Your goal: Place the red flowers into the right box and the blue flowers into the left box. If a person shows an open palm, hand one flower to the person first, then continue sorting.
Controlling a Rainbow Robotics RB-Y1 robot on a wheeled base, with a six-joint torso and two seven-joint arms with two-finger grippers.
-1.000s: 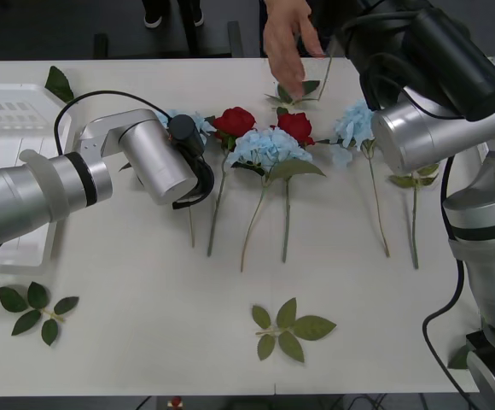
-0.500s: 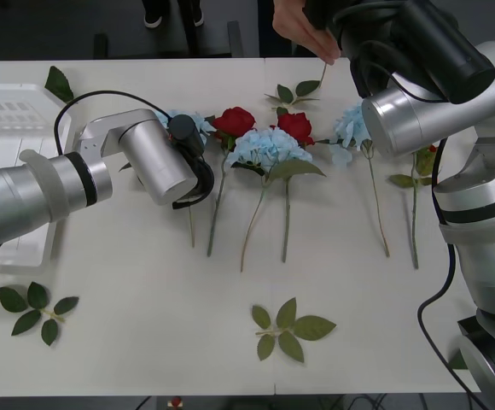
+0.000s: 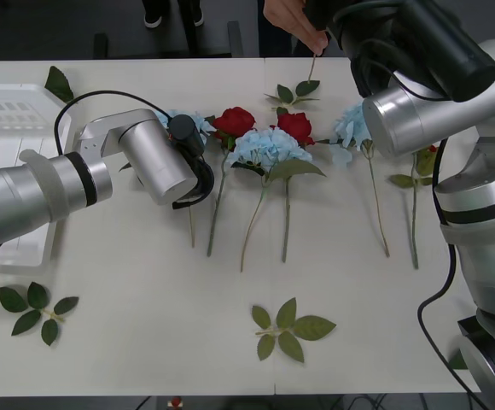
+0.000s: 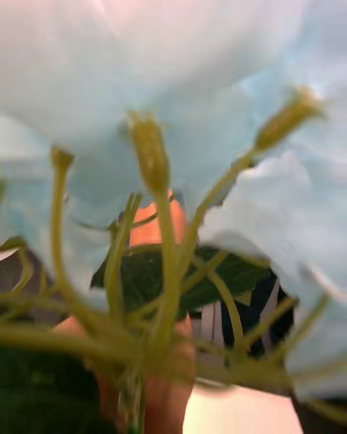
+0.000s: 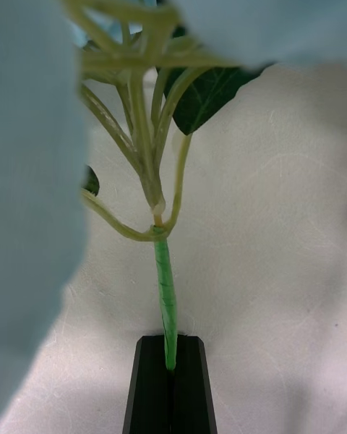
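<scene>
The shallow white slotted plastic tray [image 3: 8, 115] lies beyond the left arm, contents unclear. The left gripper's [image 5: 168, 383] black fingers pinch a pale-blue flower's green stem [image 5: 165, 296] on the table. The right gripper's state cannot be told; the person's hand [image 3: 292, 19] holds a stem just beside it.

Blue flower [image 4: 181, 50]: pale-blue petals, blurred, very close before the tool. Flower stalks [image 4: 155, 188]: thin yellow-green branches joining into one stem nearest the tool. Leaf [image 4: 188, 271]: dark green, behind the stalks. Person's hand [image 4: 155, 376]: fingers closed around the stem where the stalks meet, beyond them. Surface [image 4: 238, 412]: pale patch past the hand.
</scene>
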